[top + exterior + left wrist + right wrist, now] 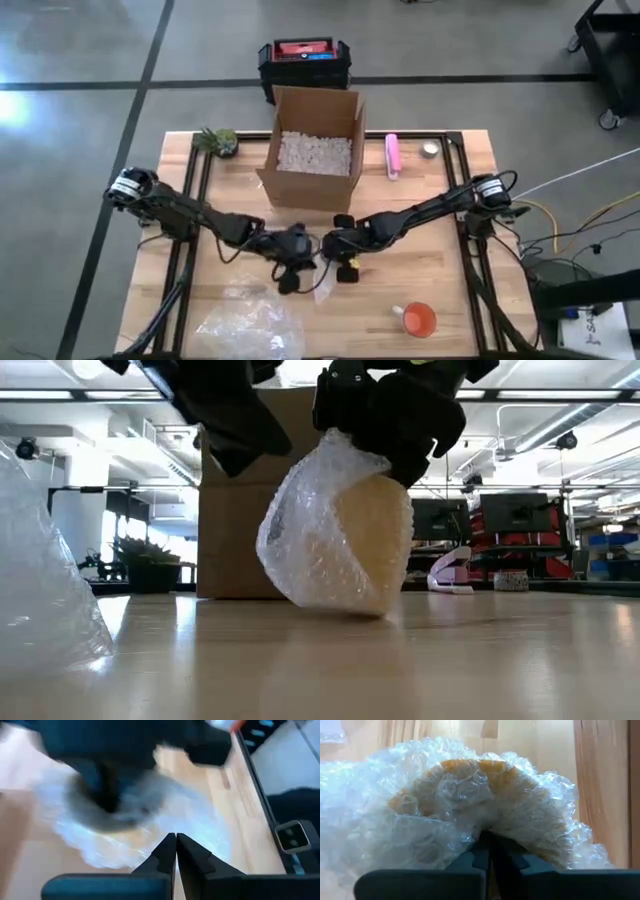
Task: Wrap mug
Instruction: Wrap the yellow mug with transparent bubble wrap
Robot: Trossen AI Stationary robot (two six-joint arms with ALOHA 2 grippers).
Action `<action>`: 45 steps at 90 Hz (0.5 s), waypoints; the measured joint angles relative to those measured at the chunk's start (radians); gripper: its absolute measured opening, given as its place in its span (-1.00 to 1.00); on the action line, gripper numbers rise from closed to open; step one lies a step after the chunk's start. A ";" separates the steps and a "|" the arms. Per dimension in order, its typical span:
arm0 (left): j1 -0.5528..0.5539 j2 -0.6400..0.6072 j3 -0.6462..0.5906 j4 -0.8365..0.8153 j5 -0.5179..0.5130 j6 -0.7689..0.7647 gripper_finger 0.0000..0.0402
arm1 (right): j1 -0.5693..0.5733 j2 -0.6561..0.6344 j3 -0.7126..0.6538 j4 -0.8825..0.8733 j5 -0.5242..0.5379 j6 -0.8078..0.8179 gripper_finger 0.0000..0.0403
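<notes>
Presently the right hand (490, 851) is pinching the bubble wrap (335, 530) around the mug (470, 780), tilting it on the worktop (400, 660); left hand (176, 851) is hovering beside, fingers closed, empty.

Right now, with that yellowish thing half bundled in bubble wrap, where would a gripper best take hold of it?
Probably from above, at the gathered top edge of the bubble wrap, where the right gripper is already shut on it. The bundle narrows there into a fold thin enough to pinch, while its lower body bulges wide and rounded. It sits tilted above the table, so a sideways approach would likely push it over.
</notes>
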 joint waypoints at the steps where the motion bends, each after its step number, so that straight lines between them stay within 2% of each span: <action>1: -0.003 0.004 0.000 0.012 0.000 0.000 -1.00 | 0.000 0.000 0.000 0.000 0.001 0.000 -0.99; 14: -0.005 0.057 0.001 0.184 -0.005 0.024 -1.00 | 0.000 0.000 0.000 0.006 0.003 -0.006 -0.99; 26: 0.018 0.102 0.003 0.203 -0.098 0.048 -1.00 | 0.000 0.000 0.001 0.007 0.006 -0.006 -0.99; 45: 0.052 0.108 0.000 0.199 -0.227 0.015 -1.00 | -0.003 -0.002 0.001 0.001 0.017 -0.005 -0.99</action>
